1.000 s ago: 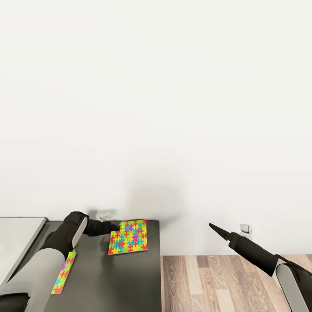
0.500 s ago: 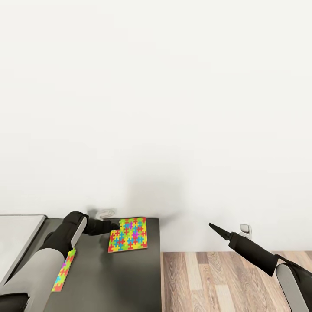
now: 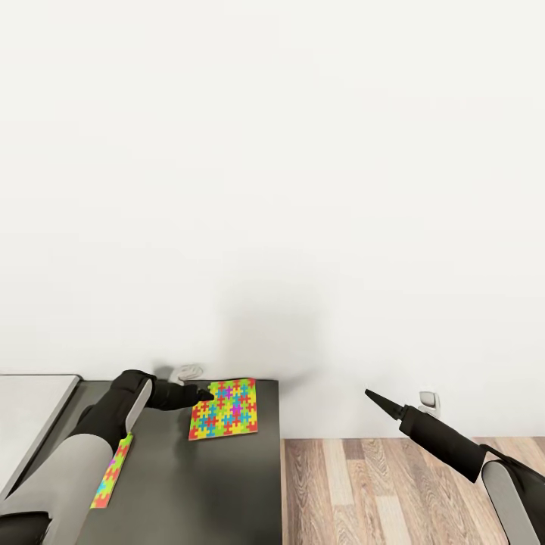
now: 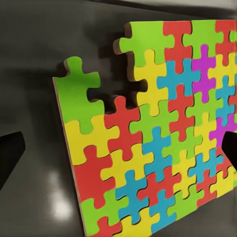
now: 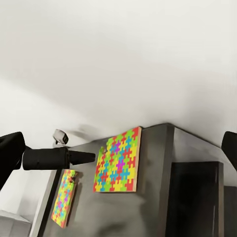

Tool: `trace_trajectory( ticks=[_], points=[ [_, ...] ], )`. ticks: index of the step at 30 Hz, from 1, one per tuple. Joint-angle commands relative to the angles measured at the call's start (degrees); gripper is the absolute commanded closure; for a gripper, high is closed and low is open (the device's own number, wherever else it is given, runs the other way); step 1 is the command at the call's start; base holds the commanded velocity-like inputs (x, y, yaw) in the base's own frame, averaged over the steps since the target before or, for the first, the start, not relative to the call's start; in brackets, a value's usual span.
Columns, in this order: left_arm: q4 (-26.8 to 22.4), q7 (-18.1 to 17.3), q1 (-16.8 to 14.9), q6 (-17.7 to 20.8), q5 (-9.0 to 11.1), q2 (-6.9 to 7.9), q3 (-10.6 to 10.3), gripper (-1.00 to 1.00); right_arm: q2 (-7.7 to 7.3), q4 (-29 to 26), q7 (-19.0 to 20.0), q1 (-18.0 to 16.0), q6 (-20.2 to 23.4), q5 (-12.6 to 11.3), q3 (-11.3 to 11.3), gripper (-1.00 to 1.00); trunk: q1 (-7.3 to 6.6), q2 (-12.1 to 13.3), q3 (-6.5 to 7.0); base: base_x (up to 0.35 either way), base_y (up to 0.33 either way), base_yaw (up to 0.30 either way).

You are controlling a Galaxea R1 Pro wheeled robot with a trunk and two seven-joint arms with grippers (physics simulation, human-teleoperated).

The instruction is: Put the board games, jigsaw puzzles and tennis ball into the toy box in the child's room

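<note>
A bright multicoloured jigsaw puzzle lies flat on a dark grey top, near its far right corner. My left gripper is open just above the puzzle's far-left corner, one finger on each side of it. The right wrist view also has this puzzle and the left gripper. A second jigsaw puzzle lies nearer me, partly under my left forearm. My right gripper hangs open over the floor, holding nothing.
A pale grey surface adjoins the dark top on the left. A plain white wall stands right behind. Wood-plank floor lies to the right of the dark top, with a wall socket low on the wall.
My left gripper has crept slightly forward over the puzzle's corner. The view has shifted a little. The right arm is where it was.
</note>
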Motion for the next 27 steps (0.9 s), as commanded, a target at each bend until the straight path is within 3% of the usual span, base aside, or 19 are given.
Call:
trace_trajectory(
  ticks=[1, 27],
  points=[
    [-0.04, -0.12, -0.04, 0.45, 0.21, 0.0, 0.15, -1.0, 0.0, -0.01, 0.06, -0.04, 0.36, -0.2, -0.05, -1.0, 0.03, -0.1, -0.1, 0.0, 0.0, 0.0],
    [0.04, -0.39, -0.04, 0.42, 0.16, 0.15, 0.31, -1.0, -0.07, -0.02, 0.15, -0.04, 0.47, -0.21, -0.12, -1.0, 0.03, -0.1, -0.57, 0.0, 0.0, 0.0]
  ],
)
